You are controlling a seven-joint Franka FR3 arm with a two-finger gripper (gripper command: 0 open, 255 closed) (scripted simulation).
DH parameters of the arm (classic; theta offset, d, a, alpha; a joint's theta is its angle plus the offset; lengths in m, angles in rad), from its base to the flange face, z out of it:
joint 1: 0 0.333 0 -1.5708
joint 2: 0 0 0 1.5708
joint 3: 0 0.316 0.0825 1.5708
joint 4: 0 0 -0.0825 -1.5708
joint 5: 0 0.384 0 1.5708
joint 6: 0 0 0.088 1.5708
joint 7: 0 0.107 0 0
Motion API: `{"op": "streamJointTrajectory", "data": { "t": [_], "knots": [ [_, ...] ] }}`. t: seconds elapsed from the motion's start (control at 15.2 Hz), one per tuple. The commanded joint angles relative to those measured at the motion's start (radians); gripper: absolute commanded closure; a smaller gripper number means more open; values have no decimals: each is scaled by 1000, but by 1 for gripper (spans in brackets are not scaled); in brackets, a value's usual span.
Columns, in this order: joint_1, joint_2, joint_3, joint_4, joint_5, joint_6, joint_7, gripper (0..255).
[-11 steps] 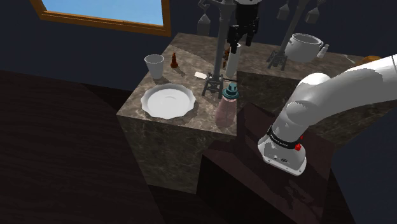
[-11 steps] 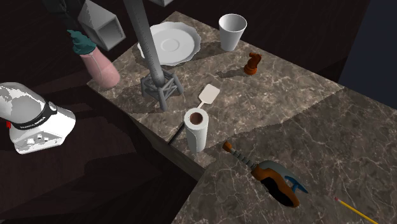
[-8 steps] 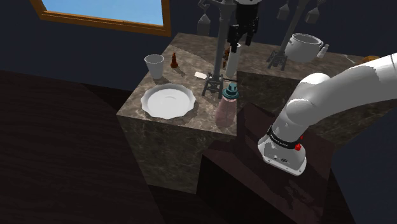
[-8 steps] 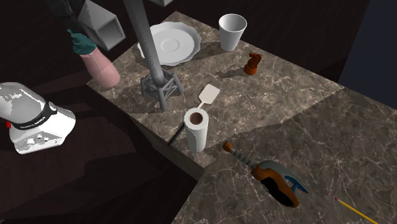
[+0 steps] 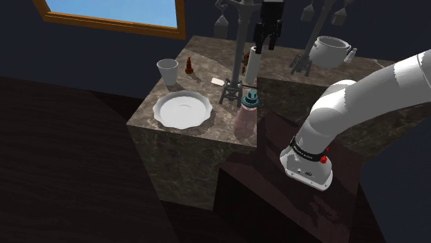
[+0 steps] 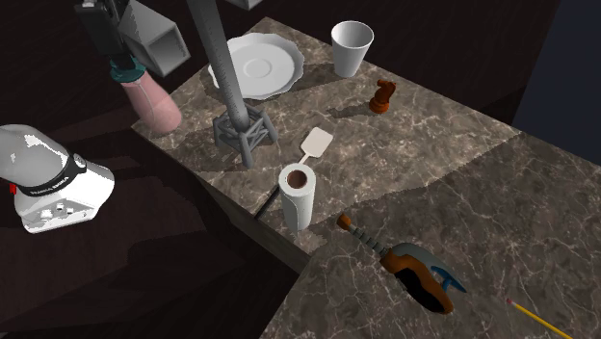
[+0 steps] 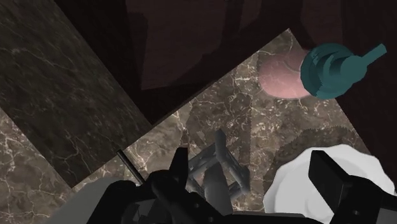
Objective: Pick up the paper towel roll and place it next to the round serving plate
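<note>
Standing upright near the edge of the marble table (image 6: 433, 144), the paper towel roll (image 6: 298, 197) is untouched, with a white spatula (image 6: 315, 144) just beside it. A grey lattice stand (image 6: 243, 132) rises between the roll and the round white plate (image 6: 262, 64). A white cup (image 6: 352, 46) stands near the plate. The gripper (image 7: 254, 167) hangs above the table, apart from the roll, its fingers spread and holding nothing. A pink bottle (image 7: 286, 76) with a teal cap sits at the table's edge.
</note>
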Motion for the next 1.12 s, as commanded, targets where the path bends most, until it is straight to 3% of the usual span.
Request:
{"op": "streamJointTrajectory", "data": {
  "t": [0.0, 0.26, 0.46, 0.53, 0.79, 0.99, 1.06],
  "knots": [
    [0, 0, 0, 0, 0, 0, 0, 0],
    [-18, 51, -41, -2, -38, 79, -78, 0],
    [-63, 116, -59, 9, -57, 160, -165, 0],
    [-37, 15, -13, 31, 73, -53, -147, 0],
    [-52, 111, -61, 82, 54, -19, -215, 0],
    [-94, 215, -80, 143, 54, 10, -292, 0],
    [-72, 84, -56, 113, 229, -191, -260, 0]
  ]
}}
